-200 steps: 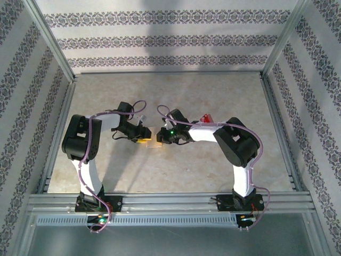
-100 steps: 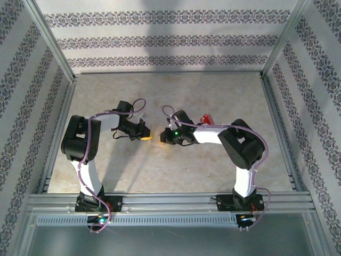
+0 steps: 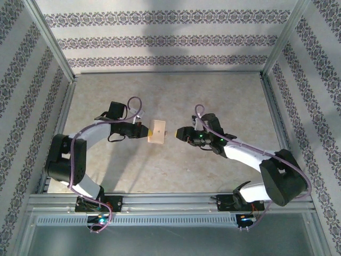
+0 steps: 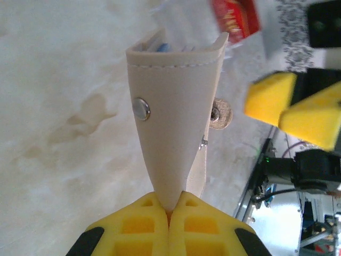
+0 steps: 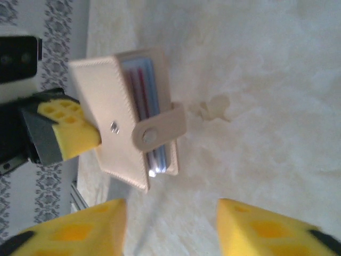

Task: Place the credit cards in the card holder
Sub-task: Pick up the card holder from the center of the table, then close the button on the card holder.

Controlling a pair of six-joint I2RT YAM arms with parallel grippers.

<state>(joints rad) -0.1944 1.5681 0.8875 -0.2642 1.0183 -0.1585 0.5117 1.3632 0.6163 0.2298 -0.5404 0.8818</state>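
Note:
My left gripper [image 3: 144, 130] is shut on the fold edge of the tan card holder [image 3: 158, 132], which it holds out toward the right arm. In the left wrist view the yellow fingers [image 4: 146, 218] pinch the card holder [image 4: 176, 101] and its snap tab is snapped shut. A red credit card [image 4: 235, 18] lies blurred beyond it. In the right wrist view the card holder [image 5: 114, 114] shows a thin red card edge [image 5: 143, 88] among grey-blue pockets. My right gripper [image 3: 179, 133] stands open and empty just right of the holder, and its gripper tips [image 5: 170, 229] are spread wide.
Aluminium rails [image 3: 160, 201] run along the near table edge and patterned walls [image 3: 160, 40] enclose the other sides. The table surface [image 3: 170, 170] is pale marbled stone. The right arm's elbow [image 3: 282, 178] rests low at the near right.
The left gripper closed on the card holder and lifted it. The right gripper let go, opened, and drew back to the right, its arm swinging low.

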